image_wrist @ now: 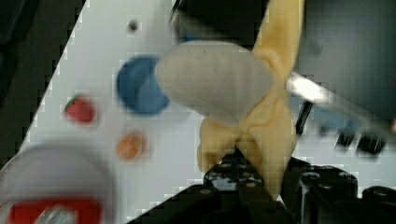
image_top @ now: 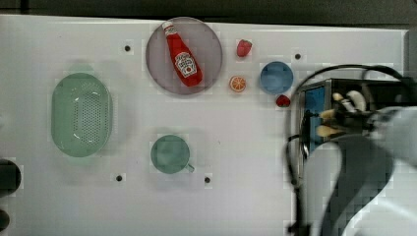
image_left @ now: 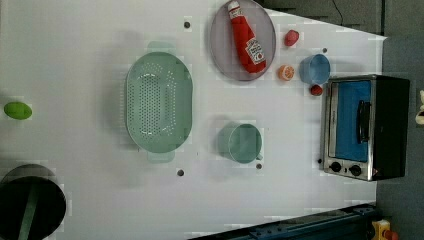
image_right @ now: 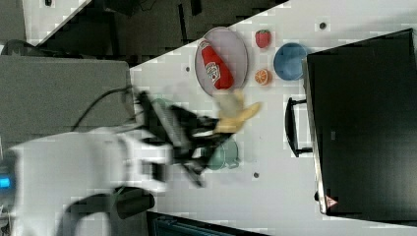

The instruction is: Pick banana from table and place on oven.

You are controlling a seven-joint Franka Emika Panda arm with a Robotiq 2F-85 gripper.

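Claw [image_wrist: 250, 179] gripping banana [image_wrist: 261, 121], wrist view

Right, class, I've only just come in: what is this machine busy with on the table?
The white robot arm holds a small, pale yellow peeled toy banana in its black gripper, jaws shut on the peel. It carries the fruit above the white table, close to the boxy black-topped toaster oven. The banana is not yet on the oven's top.

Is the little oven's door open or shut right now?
Shut. In the left view the oven has its blue glass door lying flat in the silver frame, with the bar handle across it and no gap showing.
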